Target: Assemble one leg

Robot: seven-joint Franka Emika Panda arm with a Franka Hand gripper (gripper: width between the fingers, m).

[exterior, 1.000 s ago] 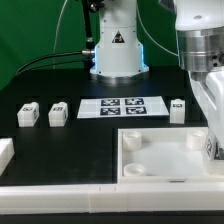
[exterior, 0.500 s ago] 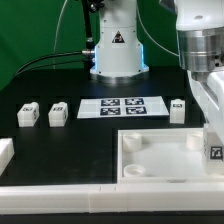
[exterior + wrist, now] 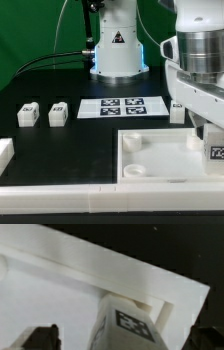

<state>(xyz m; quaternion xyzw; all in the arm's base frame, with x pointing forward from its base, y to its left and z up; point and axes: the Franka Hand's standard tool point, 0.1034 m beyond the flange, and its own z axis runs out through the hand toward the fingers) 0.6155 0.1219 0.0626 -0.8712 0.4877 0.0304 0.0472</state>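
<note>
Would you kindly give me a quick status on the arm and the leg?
Gripper low over the panel's right side in the exterior view. Leg upright at a panel corner; grip unclear. Three legs sit loose, marker board clear of the work.

Four legs, small white stubby blocks, each with a black-and-white tag.

Two lie flat side by side on the worktop at the exterior view's left: leg one (image 3: 28, 115), leg two (image 3: 58, 114), slightly apart.

Third leg (image 3: 177, 111) sits toward the right, partly hidden by the arm.

Fourth leg (image 3: 214, 153) (image 3: 128, 324) is at the far right over the panel's corner, tag facing the camera.
</note>
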